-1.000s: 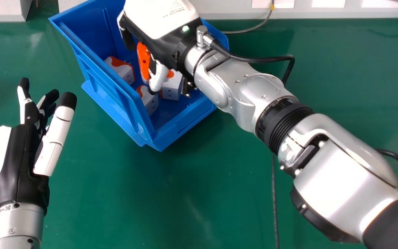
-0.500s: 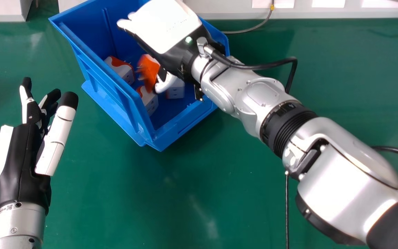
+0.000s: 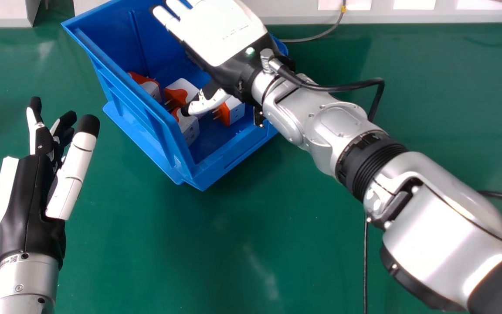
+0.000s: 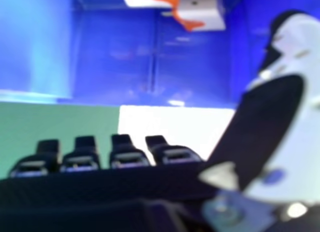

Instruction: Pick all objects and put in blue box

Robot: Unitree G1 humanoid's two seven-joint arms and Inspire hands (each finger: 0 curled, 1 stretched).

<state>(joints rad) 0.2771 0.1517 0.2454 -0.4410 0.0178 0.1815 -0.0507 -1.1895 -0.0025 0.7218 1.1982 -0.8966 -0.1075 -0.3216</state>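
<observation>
Over on the left, the left robot hand (image 3: 28, 196) hangs open and empty by the green worktop (image 3: 146, 244), a small square code (image 3: 13, 258) at its wrist. Next is the blue box (image 3: 229, 155) with its white-and-orange plugs: a plug (image 3: 150, 89) by the left wall, a second plug (image 3: 185, 87) beside it, a third plug (image 3: 188, 128) nearer, and a fourth plug (image 3: 237, 111) below the right robot hand (image 3: 222, 32), which is spread open, gripping nothing, fine print (image 3: 235, 31) on its back too small for me
</observation>
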